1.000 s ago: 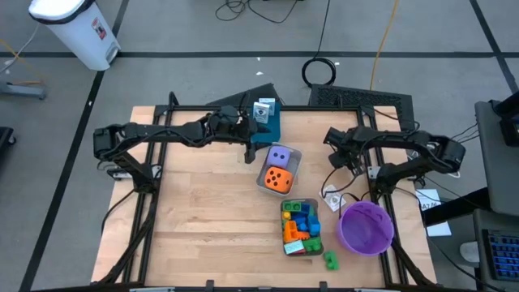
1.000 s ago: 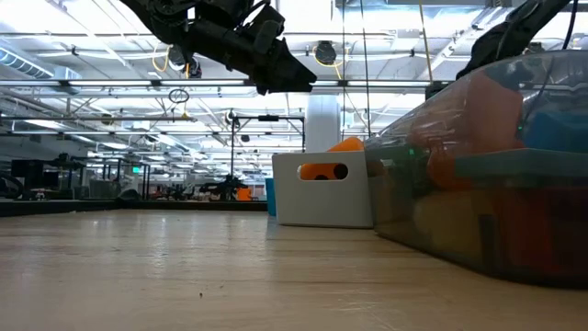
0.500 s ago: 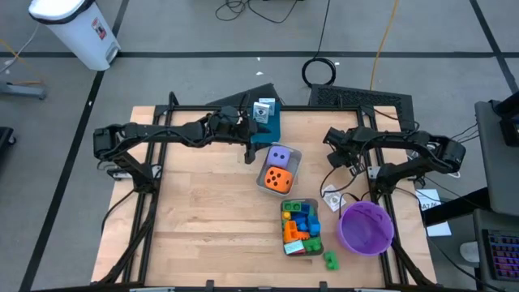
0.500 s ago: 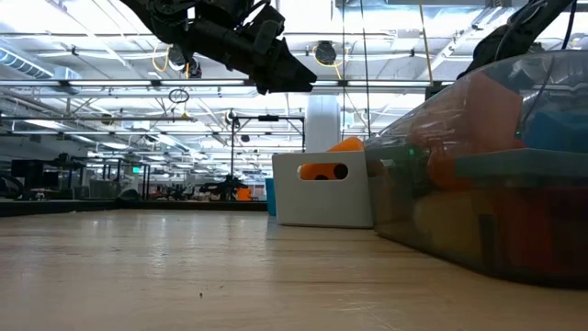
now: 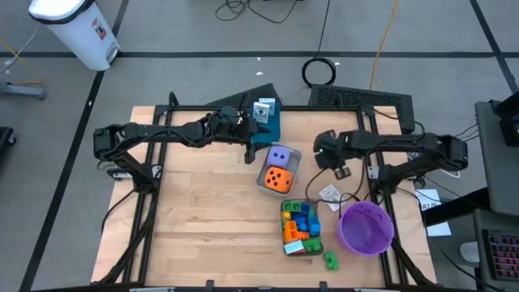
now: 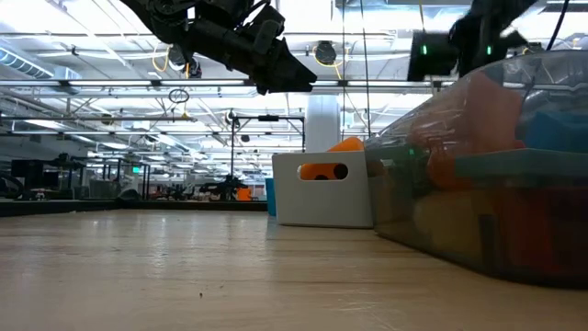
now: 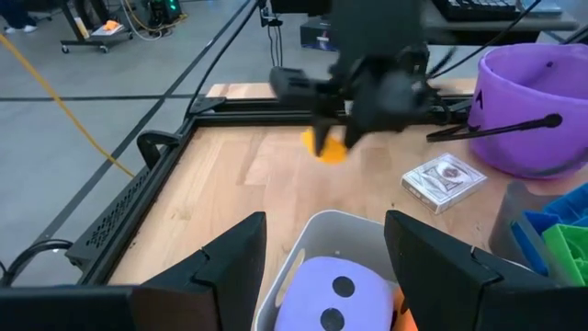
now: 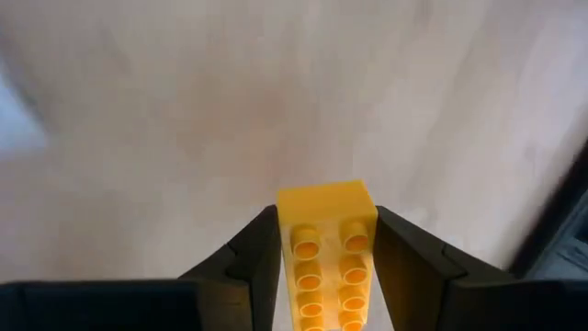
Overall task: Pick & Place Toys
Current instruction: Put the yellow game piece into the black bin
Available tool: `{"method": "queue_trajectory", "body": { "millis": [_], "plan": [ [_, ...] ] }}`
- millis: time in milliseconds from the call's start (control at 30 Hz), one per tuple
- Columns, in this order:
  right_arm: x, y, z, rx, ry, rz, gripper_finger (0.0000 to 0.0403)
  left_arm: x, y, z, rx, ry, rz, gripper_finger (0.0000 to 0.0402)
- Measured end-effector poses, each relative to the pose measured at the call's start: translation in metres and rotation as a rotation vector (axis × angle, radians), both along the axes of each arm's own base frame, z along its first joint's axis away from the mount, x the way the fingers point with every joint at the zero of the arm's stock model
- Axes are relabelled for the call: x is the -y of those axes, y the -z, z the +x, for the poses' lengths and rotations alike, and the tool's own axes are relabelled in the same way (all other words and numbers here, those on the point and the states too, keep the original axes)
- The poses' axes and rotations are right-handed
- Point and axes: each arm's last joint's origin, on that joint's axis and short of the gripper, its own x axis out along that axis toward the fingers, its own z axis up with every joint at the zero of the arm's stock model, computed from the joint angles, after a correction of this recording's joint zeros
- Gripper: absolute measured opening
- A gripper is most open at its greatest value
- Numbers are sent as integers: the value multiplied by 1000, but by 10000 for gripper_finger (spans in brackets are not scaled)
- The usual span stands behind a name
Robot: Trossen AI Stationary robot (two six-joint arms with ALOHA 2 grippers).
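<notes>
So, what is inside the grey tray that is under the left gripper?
The grey tray holds two dice: a purple die and an orange die. Whatever may lie beneath them is covered.

The bench is a light wooden top set on a grey floor crossed by dark lines, with a white bin standing on the floor beyond the bench's far left corner and a coiled black cable lying just beyond its far edge. A yellow cable runs across the floor away from the bench near that coil. Seen level across the bench, the room behind is a large hall with a ceiling of steel trusses and bright light strips, a pale column rising behind the bench, and dark racks and equipment ranged along the far side.
</notes>
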Motion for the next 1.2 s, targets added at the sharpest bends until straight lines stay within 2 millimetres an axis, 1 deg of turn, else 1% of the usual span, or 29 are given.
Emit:
{"method": "queue_trajectory", "body": {
  "millis": [133, 233, 367, 433, 533, 667, 767, 900, 1033, 1200],
  "plan": [
    [-21, -25, 15, 166, 17, 132, 137, 0, 0, 0, 0, -1, -2, 227],
    [-38, -43, 22, 249, 0, 173, 136, 0, 0, 0, 2, -2, -5, 227],
    [-65, -69, 28, 362, -16, 223, 136, 0, 0, 0, 4, -3, -9, 227],
    [-79, -81, 29, 413, -25, 284, 136, 0, 0, 0, 4, -6, -18, 227],
    [-99, -91, 32, 501, -27, 400, 136, 0, 0, 0, 4, -8, -23, 227],
    [-122, -97, 35, 569, -44, 516, 136, 0, 0, 0, 4, -8, -23, 227],
    [-135, -96, 39, 602, -49, 573, 136, 0, 0, 0, 4, -9, -24, 227],
    [-150, -84, 42, 619, -38, 627, 136, 0, 0, 0, 3, -11, -32, 227],
    [-157, -57, 41, 596, -14, 652, 136, 1, 0, 0, 5, -13, -49, 227],
    [-156, -33, 39, 629, 8, 673, 137, 4, 0, 1, 4, -5, -52, 227]
  ]
}}
